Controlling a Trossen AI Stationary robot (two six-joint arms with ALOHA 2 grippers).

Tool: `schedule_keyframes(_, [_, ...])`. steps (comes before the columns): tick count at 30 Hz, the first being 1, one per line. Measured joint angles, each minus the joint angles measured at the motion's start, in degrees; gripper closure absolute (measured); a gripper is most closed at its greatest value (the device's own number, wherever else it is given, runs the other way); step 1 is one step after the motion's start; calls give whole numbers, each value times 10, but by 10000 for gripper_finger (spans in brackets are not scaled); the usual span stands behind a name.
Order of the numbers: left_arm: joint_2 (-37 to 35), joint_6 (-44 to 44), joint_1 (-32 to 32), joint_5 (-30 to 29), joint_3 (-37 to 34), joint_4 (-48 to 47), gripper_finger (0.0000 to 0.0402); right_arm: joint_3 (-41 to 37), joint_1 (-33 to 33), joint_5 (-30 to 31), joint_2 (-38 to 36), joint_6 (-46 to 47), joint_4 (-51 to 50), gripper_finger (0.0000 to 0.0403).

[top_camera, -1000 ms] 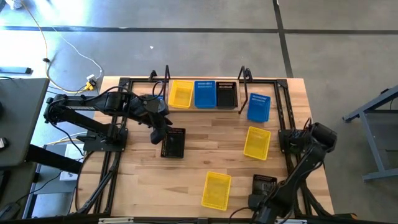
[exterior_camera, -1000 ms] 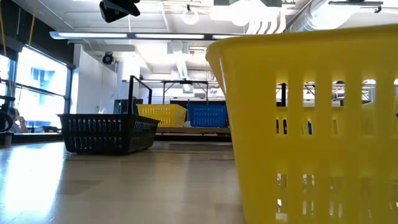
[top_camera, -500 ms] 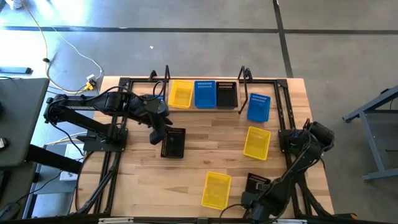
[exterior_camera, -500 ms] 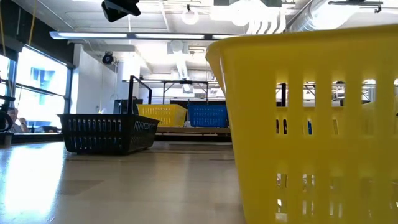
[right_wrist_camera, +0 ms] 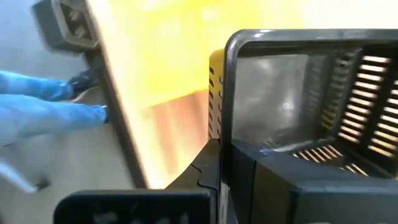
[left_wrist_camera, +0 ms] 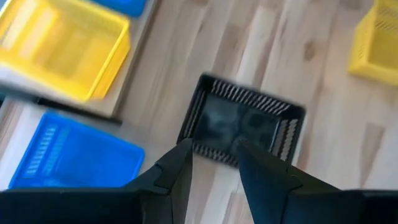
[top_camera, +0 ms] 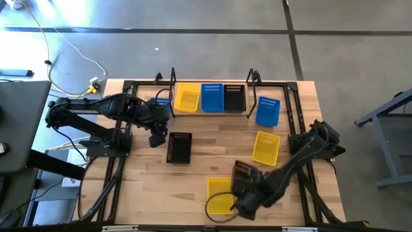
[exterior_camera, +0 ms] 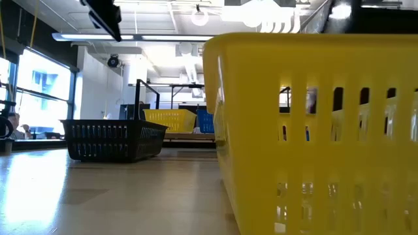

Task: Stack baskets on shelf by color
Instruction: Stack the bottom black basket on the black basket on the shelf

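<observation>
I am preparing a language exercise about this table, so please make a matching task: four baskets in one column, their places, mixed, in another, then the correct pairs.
Things
1. held black basket
2. resting black basket
3. loose blue basket
4. shelved yellow basket

Places
A. left end of the shelf
B. on the table, just right of the shelf
C. on the table, beside the left jaws
D. in the right jaws, by the front yellow basket

Pairs: 1-D, 2-C, 3-B, 4-A

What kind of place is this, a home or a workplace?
Most likely a workplace, such as a robotics lab or workshop: bare concrete floor, exposed ceiling ducts and strip lights, and two robot arms fixed to a wooden table holding sorting baskets.
</observation>
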Motion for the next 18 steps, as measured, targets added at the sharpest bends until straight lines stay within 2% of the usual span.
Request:
schedule_keyframes(6, [0,-4,0,-3,0,-30,284,61,-62,60,0,-90,-131,402])
schedule_keyframes(11, [0,-4,0,-3,0,-30,284,96,-134,120,0,-213,-225,402])
schedule_keyframes(18, [0,-4,0,-3,0,-30,284,116,-264,179,-9,-417,-241,403])
